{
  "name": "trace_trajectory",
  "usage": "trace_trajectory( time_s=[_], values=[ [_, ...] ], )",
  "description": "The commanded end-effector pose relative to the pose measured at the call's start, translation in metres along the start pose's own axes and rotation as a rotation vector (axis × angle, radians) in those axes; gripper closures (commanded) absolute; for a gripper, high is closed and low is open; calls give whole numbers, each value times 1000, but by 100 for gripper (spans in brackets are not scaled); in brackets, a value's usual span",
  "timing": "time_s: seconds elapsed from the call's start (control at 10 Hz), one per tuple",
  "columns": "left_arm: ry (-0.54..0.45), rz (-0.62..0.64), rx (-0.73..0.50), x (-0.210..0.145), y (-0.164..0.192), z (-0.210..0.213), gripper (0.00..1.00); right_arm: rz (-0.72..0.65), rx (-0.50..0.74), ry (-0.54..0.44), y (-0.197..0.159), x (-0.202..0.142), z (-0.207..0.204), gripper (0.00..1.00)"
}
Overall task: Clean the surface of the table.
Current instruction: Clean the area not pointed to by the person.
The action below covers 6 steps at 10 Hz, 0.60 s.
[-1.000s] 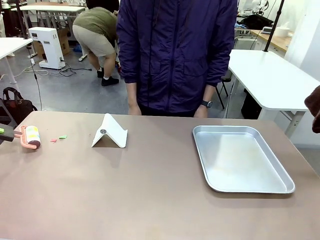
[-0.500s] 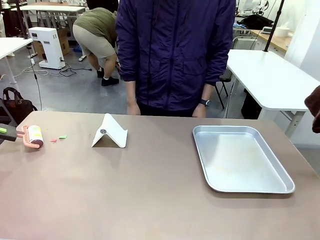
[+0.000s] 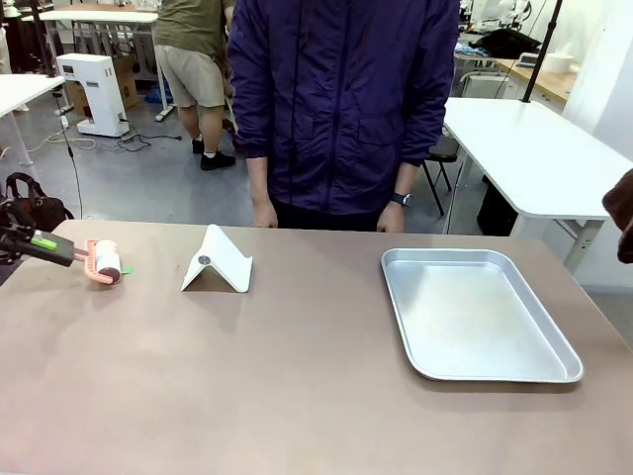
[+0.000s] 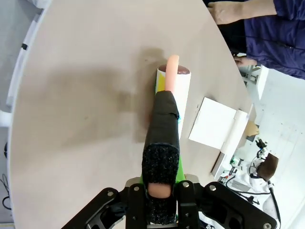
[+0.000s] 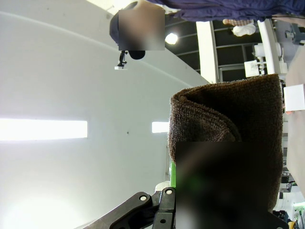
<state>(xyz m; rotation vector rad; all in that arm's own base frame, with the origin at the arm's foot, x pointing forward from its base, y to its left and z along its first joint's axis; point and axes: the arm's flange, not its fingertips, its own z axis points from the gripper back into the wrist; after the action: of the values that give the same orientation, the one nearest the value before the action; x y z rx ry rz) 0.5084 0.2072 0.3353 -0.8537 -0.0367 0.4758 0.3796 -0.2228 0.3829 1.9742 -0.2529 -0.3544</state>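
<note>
The left gripper (image 3: 51, 246) sits at the table's (image 3: 277, 376) left edge, toward the far left corner. Its jaws are clamped narrow on the pink handle (image 4: 162, 138) of a lint roller (image 3: 105, 261). The roller head rests on the tabletop with its pink frame curving over the far end. A small green scrap (image 3: 126, 268) lies just beside the head, on the side away from the gripper. In the left wrist view a black foam finger pad runs straight out toward the head.

The right gripper (image 5: 190, 191) is closed on a folded brown cloth (image 5: 228, 143), held up off the table. The same cloth (image 3: 621, 210) hangs past the table's right edge in the front view.

A white folded stand (image 3: 216, 260) sits near the far edge, left of the middle. A silver tray (image 3: 398, 309) lies on the right half, close to the right edge. A person (image 3: 341, 99) in a dark jacket stands at the far edge, hands down near it.
</note>
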Motion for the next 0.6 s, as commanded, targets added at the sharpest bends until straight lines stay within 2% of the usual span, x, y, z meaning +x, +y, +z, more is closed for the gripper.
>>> trace_trajectory(
  time_s=[0.0,0.1,0.3,0.5],
  values=[
    [16,74,115,10,-5,-19,80,-5,13,5,6,-2,-2,92],
    [21,87,121,10,-12,-26,80,-5,13,5,6,-2,-2,92],
    [14,60,54,5,-29,-36,80,-5,13,5,6,-2,-2,92],
    [-29,-1,-158,-7,-50,-29,80,-5,13,5,6,-2,-2,92]
  ],
)
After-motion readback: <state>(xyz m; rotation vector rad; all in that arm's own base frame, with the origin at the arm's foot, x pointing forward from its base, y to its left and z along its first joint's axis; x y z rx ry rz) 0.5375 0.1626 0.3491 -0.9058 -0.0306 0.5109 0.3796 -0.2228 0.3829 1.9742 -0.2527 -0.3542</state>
